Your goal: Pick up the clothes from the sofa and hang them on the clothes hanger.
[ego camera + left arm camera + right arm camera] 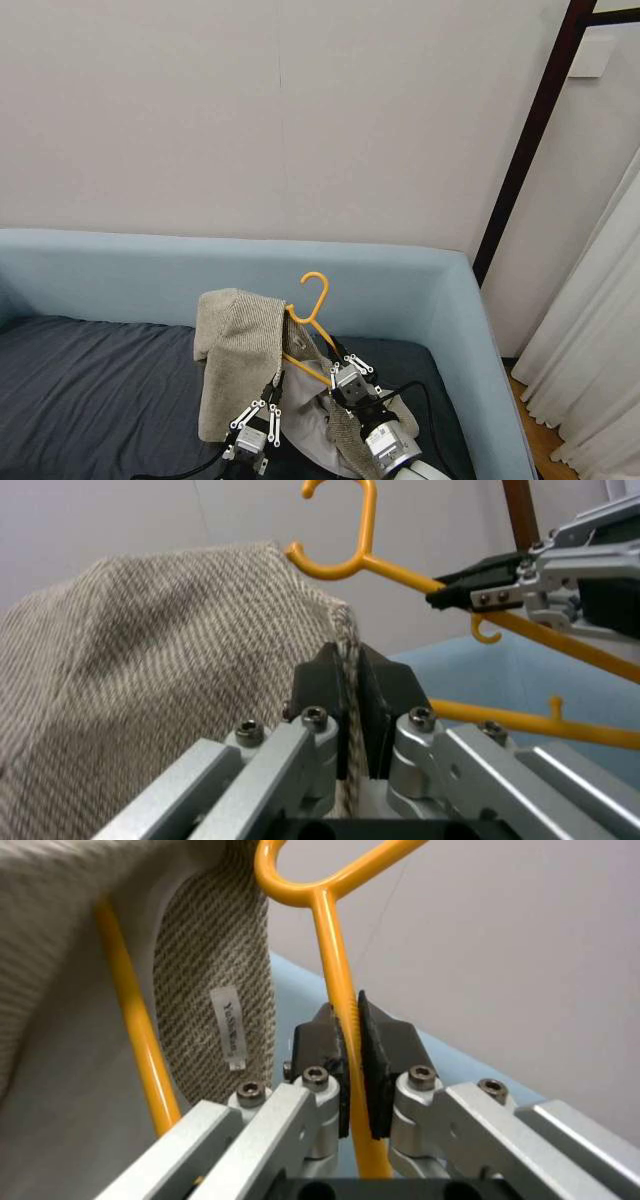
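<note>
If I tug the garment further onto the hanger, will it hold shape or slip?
Probably floppy: the garment drapes in folds over the hanger. Its coarse knit likely stays pinched in the left gripper, but may slide along the smooth hanger, which the right gripper clamps.

A pale blue sofa [450, 300] with a raised back and side wall stands against a plain white wall [300, 120], its dark grey seat cushion [90, 390] lightly rumpled. Toward the seat's right end, the lower folds of a beige knit garment [235, 350] gather on the cushion, with a black cable [425, 395] looping over it just beside them
</note>
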